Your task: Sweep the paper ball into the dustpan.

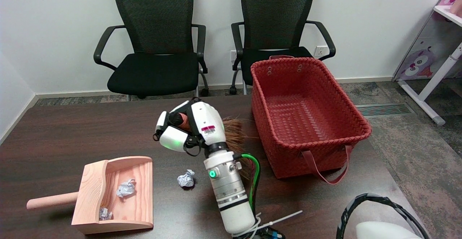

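Observation:
A crumpled white paper ball (pixel 186 178) lies on the dark table, a little right of the wooden dustpan (pixel 140 195). The dustpan lies flat at the lower left, its handle pointing left, with two paper balls inside (pixel 125 187) (pixel 105 214). My right hand (pixel 187 130) grips the handle of a small brush above and behind the loose ball. The brush's brown bristles (pixel 234 134) stick out to the right of the hand. The brush handle is mostly hidden by the fingers.
A red woven basket (pixel 355 116) stands on the table's right side, close to the bristles. Two black office chairs (pixel 155 51) (pixel 278 33) stand behind the table. A black-rimmed object (pixel 379 213) shows at the lower right corner. Cables (pixel 254 181) run along my forearm.

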Robot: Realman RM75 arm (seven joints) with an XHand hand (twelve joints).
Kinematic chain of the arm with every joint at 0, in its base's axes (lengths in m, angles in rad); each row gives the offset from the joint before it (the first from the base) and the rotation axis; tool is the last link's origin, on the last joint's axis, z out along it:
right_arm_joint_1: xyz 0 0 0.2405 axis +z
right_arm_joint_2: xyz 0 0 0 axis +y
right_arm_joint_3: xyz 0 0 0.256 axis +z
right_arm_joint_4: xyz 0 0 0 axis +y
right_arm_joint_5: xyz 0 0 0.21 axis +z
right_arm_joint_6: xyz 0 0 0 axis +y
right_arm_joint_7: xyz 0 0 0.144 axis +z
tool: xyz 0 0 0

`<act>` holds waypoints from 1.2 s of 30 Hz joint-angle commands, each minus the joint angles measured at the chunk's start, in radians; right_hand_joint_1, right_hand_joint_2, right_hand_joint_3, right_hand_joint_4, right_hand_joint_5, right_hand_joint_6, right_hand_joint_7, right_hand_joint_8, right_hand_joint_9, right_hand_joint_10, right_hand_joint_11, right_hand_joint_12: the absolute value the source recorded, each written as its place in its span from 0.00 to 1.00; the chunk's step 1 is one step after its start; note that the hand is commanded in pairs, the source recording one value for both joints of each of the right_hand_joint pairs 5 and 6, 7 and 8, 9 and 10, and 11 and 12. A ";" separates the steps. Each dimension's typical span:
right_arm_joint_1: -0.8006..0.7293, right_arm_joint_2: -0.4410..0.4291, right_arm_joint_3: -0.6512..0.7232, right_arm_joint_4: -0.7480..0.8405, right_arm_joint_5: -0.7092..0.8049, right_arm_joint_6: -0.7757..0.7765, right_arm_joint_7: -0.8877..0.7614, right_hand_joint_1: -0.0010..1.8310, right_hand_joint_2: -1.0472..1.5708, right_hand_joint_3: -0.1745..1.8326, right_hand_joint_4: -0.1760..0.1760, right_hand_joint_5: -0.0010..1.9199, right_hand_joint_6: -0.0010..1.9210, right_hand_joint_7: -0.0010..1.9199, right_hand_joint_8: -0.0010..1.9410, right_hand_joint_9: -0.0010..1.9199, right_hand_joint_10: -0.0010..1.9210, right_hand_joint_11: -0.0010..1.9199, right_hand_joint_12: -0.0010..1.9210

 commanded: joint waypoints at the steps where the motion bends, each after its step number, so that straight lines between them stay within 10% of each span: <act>1: -0.008 -0.006 -0.020 0.224 -0.111 0.098 0.403 0.31 0.71 0.71 0.60 1.00 1.00 1.00 0.99 1.00 1.00 1.00 1.00; 36: 0.094 -0.036 -0.015 0.250 0.023 0.042 1.209 0.35 0.62 0.70 0.54 1.00 1.00 1.00 0.99 1.00 1.00 1.00 1.00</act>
